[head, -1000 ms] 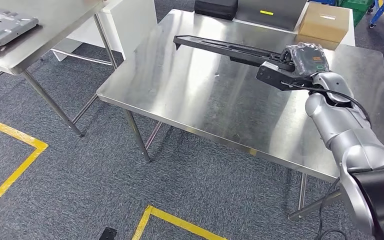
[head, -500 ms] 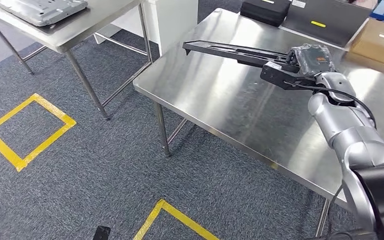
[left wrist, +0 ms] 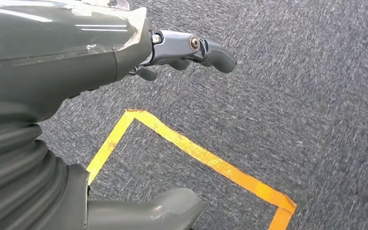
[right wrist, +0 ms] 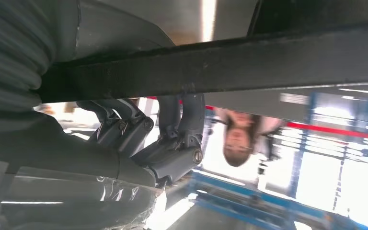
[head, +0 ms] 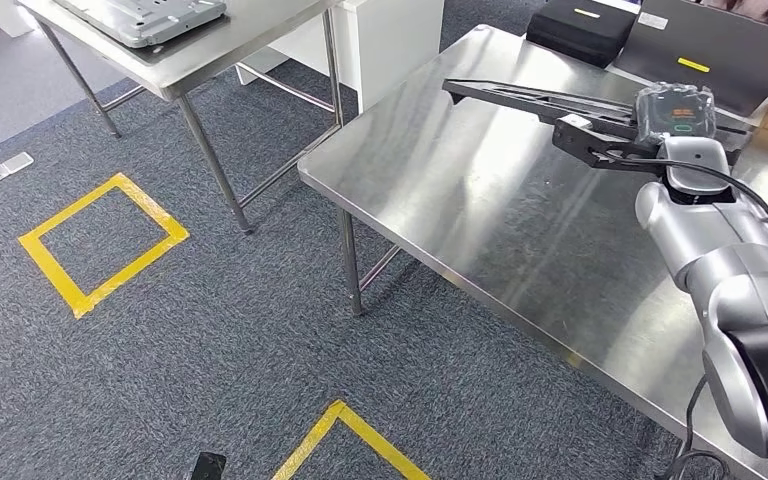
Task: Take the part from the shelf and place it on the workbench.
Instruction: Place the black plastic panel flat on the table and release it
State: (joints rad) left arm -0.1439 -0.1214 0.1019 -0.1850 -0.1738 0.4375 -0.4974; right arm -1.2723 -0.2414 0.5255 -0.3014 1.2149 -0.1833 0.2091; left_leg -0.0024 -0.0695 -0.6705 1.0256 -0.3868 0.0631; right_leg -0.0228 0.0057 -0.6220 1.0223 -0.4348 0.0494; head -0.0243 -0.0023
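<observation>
Head view: right robot hand (head: 672, 118) grips long black part (head: 540, 100) at one end, held level above steel surface (head: 480, 210), not touching; left robot hand (left wrist: 182, 50) hangs over carpet, fingers open, holding nothing; risk: long overhang levers part loose, far tip strikes surface first; versus earlier frame, whole scene shifted, camera turned, grip unchanged.
</observation>
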